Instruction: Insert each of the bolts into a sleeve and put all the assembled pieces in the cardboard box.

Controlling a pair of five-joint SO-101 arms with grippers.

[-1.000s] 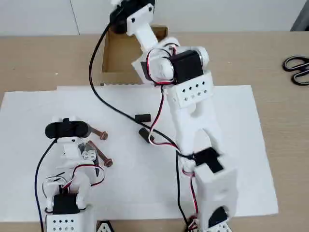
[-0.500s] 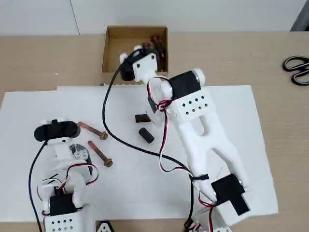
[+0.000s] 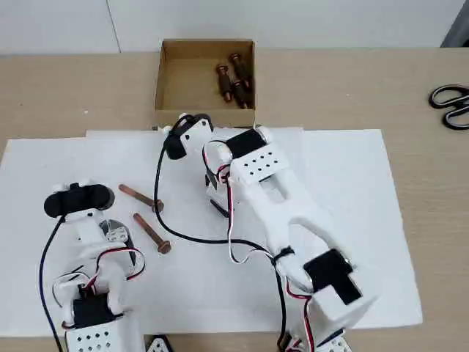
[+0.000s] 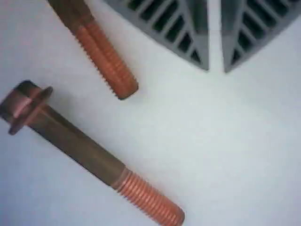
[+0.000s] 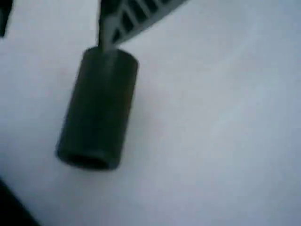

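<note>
Two copper bolts lie on the white paper; both bolts sit close in the left wrist view. My left gripper hangs just beside them, empty, its fingers nearly together with a thin slit between. The cardboard box at the back holds three bolts in sleeves. My right gripper is low over the paper in front of the box. A black sleeve lies on its side, one grey finger touching its end. Another sleeve peeks from under the right arm.
The white paper covers most of the wooden table. Black scissors lie at the far right edge. A black cable from the right arm loops across the paper near the bolts.
My right arm pulled back from over the box and came down over the sleeves, uncovering three assembled pieces in the box. The left arm drifted slightly left, away from the bolts.
</note>
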